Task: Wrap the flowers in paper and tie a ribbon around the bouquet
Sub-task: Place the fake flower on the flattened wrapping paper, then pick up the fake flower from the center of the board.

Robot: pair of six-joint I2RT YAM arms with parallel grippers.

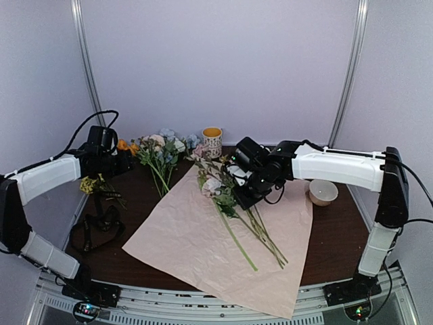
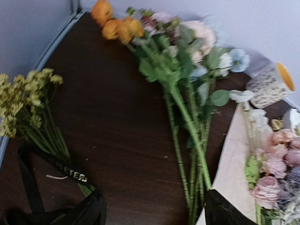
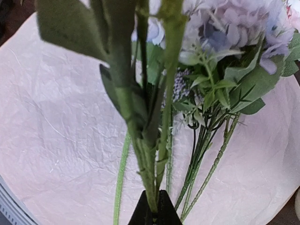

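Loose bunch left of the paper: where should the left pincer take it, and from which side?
Grip the loose bunch at its bare lower stalks, probably from straight above, with the left pincer open across them. There the stems lie flat and close together on the table; the blooms at the far end fan out wide.

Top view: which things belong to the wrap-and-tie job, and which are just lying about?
Job:
- paper
- flowers lying on it
- loose flowers left of the paper
- ribbon

Lying about:
- mug
- bowl
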